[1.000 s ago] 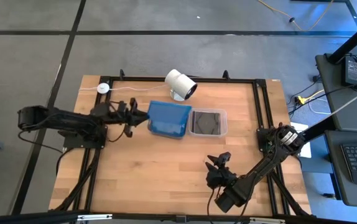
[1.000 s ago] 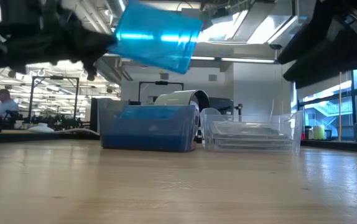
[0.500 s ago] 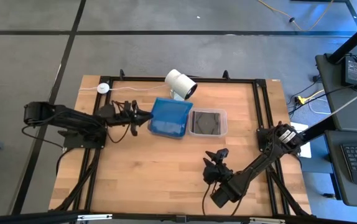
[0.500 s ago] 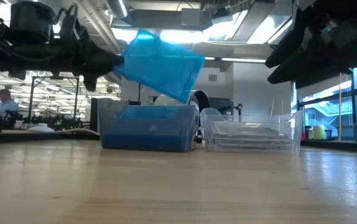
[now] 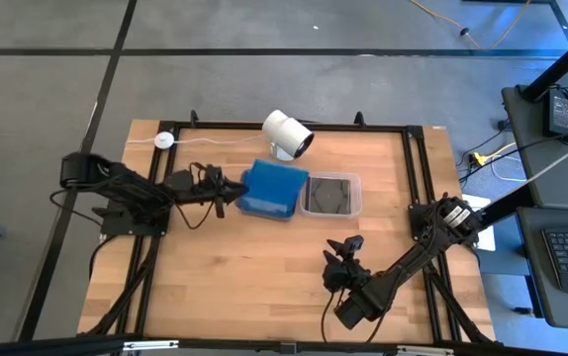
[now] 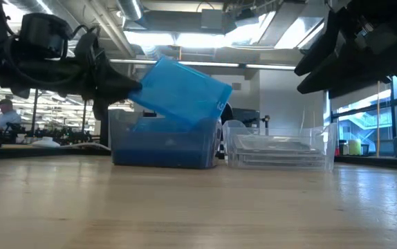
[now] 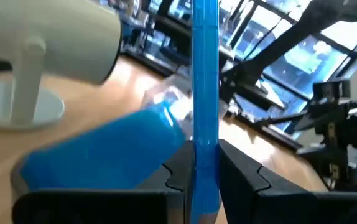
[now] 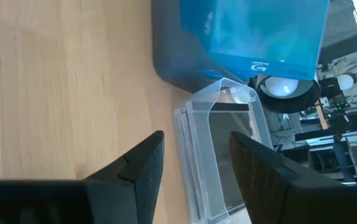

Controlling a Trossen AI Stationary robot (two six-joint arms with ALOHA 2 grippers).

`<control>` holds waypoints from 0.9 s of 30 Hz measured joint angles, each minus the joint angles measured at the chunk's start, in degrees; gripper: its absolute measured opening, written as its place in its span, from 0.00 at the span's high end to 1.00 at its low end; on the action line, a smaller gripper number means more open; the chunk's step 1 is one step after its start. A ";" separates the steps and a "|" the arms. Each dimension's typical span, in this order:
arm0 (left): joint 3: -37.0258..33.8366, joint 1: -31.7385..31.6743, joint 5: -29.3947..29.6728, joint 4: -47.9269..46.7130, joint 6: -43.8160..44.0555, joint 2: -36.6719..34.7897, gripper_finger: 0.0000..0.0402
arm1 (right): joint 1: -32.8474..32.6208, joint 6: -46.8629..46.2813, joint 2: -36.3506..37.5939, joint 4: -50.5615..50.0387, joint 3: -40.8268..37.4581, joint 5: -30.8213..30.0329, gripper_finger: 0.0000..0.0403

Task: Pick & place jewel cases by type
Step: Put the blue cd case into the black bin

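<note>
Blue case [image 6: 180, 92] is tilted over the blue tub [image 6: 164, 140], its lower edge at the tub's rim, pinched at one edge by the left pincer [image 5: 227, 186]. Beside it sits the clear tub [image 5: 328, 195] holding dark cases. Right pincer [image 5: 339, 259] hovers over the counter [image 5: 244, 267], fingers spread, holding nothing.

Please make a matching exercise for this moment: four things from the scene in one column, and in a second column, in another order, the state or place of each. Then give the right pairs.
Things
1. blue jewel case
2. left gripper
3. right gripper
4. clear tub

States or places
A. open, holding nothing, over bare table
B. tilted, its low edge dipping into the blue tub
C. holds dark cases, right of the blue tub
D. shut on the case's edge

Pairs: 1-B, 2-D, 3-A, 4-C
</note>
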State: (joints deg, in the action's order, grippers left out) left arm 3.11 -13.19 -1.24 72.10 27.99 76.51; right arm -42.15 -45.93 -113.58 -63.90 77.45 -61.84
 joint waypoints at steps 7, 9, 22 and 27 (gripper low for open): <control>0.00 1.27 3.16 -0.03 1.35 3.48 0.86 | 0.00 0.02 0.00 -0.02 0.01 0.44 0.54; 0.00 1.27 3.20 -0.13 1.33 3.81 0.86 | 0.00 0.04 0.00 -0.02 0.02 0.48 0.54; 0.00 1.27 3.18 -0.31 -0.09 4.02 0.84 | 0.00 0.09 0.00 -0.02 0.02 0.55 0.54; 0.00 1.27 2.65 -0.33 1.08 4.02 0.80 | 0.00 0.11 0.00 -0.02 0.02 0.58 0.54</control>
State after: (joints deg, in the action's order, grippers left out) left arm 3.11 -11.92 1.41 71.77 29.08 80.53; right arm -42.15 -45.82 -113.58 -63.92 77.47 -61.27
